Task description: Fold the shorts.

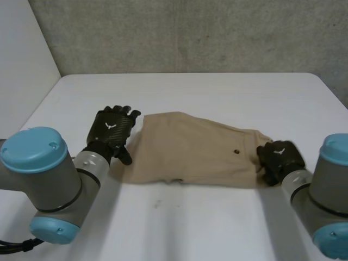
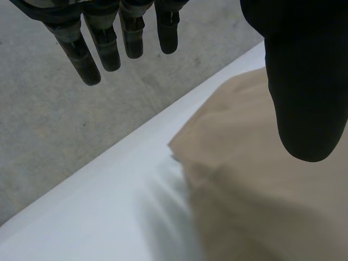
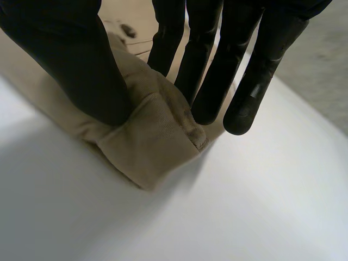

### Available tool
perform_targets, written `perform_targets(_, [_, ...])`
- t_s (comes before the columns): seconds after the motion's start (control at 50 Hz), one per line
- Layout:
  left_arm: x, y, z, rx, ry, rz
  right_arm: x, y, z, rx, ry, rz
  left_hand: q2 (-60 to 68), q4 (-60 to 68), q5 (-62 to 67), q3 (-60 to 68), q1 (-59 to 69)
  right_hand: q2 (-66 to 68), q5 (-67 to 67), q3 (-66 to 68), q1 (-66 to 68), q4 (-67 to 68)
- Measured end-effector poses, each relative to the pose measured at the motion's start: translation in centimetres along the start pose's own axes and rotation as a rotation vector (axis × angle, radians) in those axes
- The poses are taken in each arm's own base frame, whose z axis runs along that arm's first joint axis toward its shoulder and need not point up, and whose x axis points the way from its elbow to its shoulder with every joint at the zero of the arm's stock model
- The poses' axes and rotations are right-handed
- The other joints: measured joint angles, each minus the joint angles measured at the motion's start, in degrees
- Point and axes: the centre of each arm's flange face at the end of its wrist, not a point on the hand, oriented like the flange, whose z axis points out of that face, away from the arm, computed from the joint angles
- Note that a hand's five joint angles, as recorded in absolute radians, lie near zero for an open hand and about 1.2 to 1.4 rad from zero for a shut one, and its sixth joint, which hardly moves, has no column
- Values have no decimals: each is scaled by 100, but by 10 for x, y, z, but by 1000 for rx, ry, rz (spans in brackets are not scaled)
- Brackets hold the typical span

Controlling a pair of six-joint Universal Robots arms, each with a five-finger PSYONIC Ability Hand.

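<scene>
A white table [image 1: 217,92] before a grey wall carries the tan shorts [image 1: 190,149], lying mid-table. The right hand [image 1: 280,157] pinches their right end between thumb and fingers. The left hand [image 1: 111,130] hangs spread and empty at their left end. A one-sided lift could drag or bunch them.

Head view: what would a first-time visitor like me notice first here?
Tan shorts lie spread across the middle of the white table. The black right hand pinches their end on the robot's right side, with cloth bunched between its thumb and fingers. The left hand is at the opposite end, its fingers straight and open.
</scene>
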Motion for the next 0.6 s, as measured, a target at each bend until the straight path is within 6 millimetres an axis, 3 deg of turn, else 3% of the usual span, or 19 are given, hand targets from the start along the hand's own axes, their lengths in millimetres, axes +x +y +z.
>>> perform_targets(0.1, [-7, -5, 0, 10, -20, -2, 24, -13, -1, 33, 83, -32, 0, 0, 0, 0, 0, 0, 88, 0, 178, 2])
perform_targets(0.12, [-13, -10, -2, 22, -35, -3, 41, -21, -2, 49, 132, -65, 0, 0, 0, 0, 0, 0, 183, 0, 239, 3])
perform_targets(0.14, [-13, -10, -2, 22, -35, -3, 41, -21, -2, 49, 132, -65, 0, 0, 0, 0, 0, 0, 183, 0, 239, 3])
perform_targets(0.22, [-22, -19, -8, 44, -62, -6, 76, -35, -2, 63, 220, -195, 0, 0, 0, 0, 0, 0, 288, 0, 414, 16])
perform_targets(0.3, [-27, -23, -13, 53, -75, -7, 81, -56, 0, 115, 232, -302, 0, 0, 0, 0, 0, 0, 289, 0, 420, 17])
perform_targets(0.38, [-29, -24, -16, 56, -80, -8, 60, -84, -4, 215, 186, -369, 0, 0, 0, 0, 0, 0, 288, 0, 534, 17])
perform_targets(0.42, [-29, -25, -18, 59, -81, -8, 29, -106, -11, 312, 109, -409, 0, 0, 0, 0, 0, 0, 288, 0, 562, 17])
perform_targets(0.46, [-29, -26, -19, 60, -81, -8, 3, -115, -17, 369, 39, -431, 0, 0, 0, 0, 0, 0, 288, 8, 562, 17])
perform_targets(0.52, [-28, -26, -20, 63, -79, -8, -49, -117, -29, 444, -124, -469, 0, 0, 0, 0, 0, 0, 288, 38, 562, 23])
perform_targets(0.58, [-27, -27, -20, 65, -78, -8, -80, -112, -38, 473, -228, -490, 0, 0, 0, 0, 0, -1, 289, 53, 561, 30])
perform_targets(0.6, [-27, -27, -20, 67, -78, -8, -105, -104, -47, 494, -323, -509, 0, 0, 0, 0, 0, -386, 104, -335, 473, -433])
